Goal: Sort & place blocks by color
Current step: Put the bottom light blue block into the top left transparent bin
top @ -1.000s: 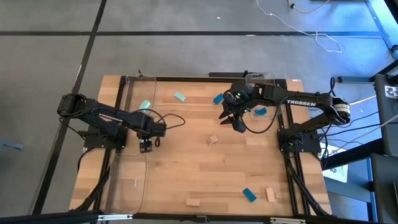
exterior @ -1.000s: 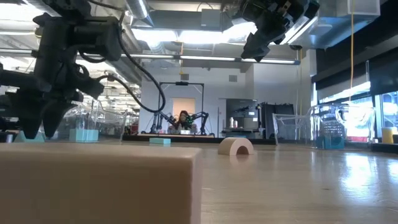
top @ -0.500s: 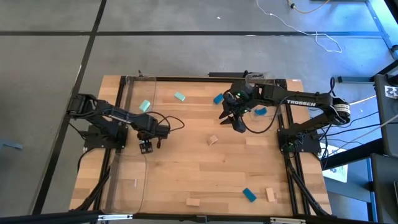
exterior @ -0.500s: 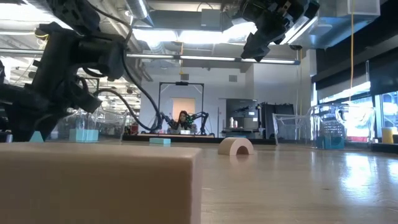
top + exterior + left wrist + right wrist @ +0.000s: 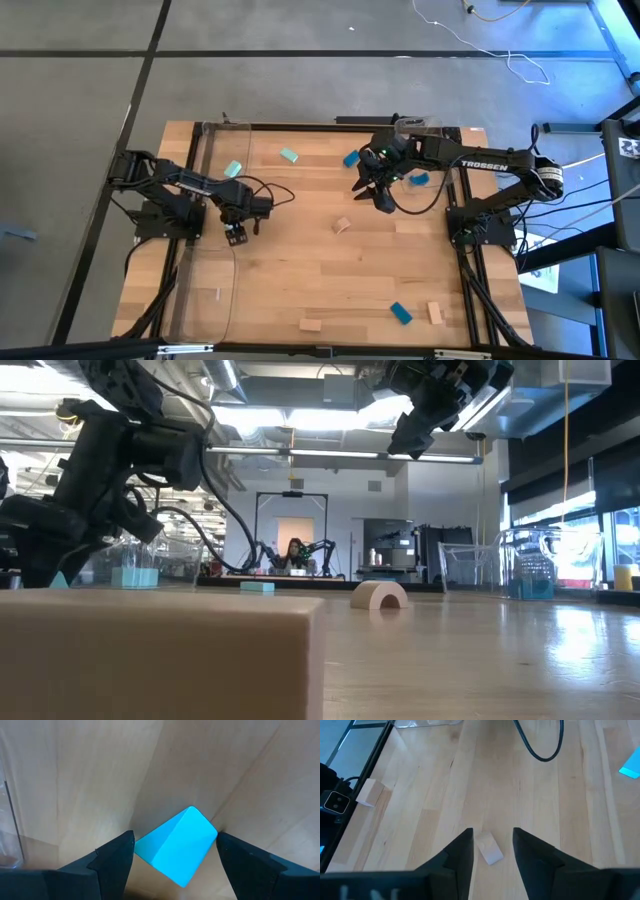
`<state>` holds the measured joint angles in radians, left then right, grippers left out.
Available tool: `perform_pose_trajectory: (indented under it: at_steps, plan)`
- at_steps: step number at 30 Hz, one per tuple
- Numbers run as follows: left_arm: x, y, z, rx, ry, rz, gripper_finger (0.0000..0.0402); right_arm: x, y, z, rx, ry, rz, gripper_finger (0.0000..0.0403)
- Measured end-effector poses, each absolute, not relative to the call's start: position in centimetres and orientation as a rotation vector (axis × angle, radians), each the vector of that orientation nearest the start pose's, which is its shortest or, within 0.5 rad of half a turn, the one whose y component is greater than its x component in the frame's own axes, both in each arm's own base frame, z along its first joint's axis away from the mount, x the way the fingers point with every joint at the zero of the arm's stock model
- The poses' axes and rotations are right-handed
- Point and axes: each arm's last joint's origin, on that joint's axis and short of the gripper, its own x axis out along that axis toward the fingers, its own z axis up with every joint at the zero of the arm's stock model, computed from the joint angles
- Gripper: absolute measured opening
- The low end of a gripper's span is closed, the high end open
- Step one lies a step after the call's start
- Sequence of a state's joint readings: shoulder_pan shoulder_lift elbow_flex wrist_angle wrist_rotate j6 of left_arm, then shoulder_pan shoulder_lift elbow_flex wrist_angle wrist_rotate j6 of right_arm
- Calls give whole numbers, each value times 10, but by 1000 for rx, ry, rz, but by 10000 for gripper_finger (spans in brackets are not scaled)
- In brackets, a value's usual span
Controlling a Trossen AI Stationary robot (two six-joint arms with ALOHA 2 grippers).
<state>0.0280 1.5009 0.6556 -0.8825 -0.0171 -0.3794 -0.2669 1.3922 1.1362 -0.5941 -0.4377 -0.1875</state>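
- The wooden table [image 5: 300, 270] carries both dark arms, and a clear plastic tray [image 5: 205, 290] lies along the edge on the left arm's side.
- The left gripper [image 5: 172, 851] is low over the table, just beside that tray. Its two fingers [image 5: 112, 857] stand apart, and a mint-teal block [image 5: 176, 847] sits between them. The block's corners come very near both fingers, but I cannot say for sure that they press it; it looks to rest on the wood.
- The right gripper [image 5: 378, 196] hangs above the table on the far side from the left one. Its fingers [image 5: 460, 852] are partly apart and hold nothing.
- Straight under the right gripper, a little ahead of its fingertips, lies a small pale wood block [image 5: 488, 848]. From above it is the arch-shaped piece [image 5: 342, 225] near the table's middle.
- Behind the right gripper, toward its arm, a deep blue block [image 5: 419, 179] lies by the wrist, and another blue block [image 5: 351, 158] lies just beside the gripper, toward the table's far edge.
- Two more mint-teal blocks lie between the two grippers near the far edge: one [image 5: 289, 155] midway, one [image 5: 233, 169] close to the left arm.
- Well apart from both grippers, along the near edge, are a blue block [image 5: 401, 313] and two pale wood blocks [image 5: 310, 324] [image 5: 434, 313].
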Motion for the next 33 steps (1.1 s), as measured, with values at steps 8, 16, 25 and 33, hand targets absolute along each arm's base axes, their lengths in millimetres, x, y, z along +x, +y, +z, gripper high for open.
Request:
perform_pose_trajectory:
  at_steps: [8, 16, 25, 33]
  plan:
    - [194, 6, 128, -283, 1700, 361, 279, 280, -64, 289, 117, 778, 233, 138]
    - [195, 6, 127, -253, 1695, 330, 243, 280, -64, 289, 117, 778, 234, 138]
    - [196, 7, 127, -322, 1677, 382, 171, 280, -64, 289, 117, 778, 234, 138]
    - [196, 7, 127, -335, 1668, 398, 130, 280, -64, 289, 117, 778, 233, 138]
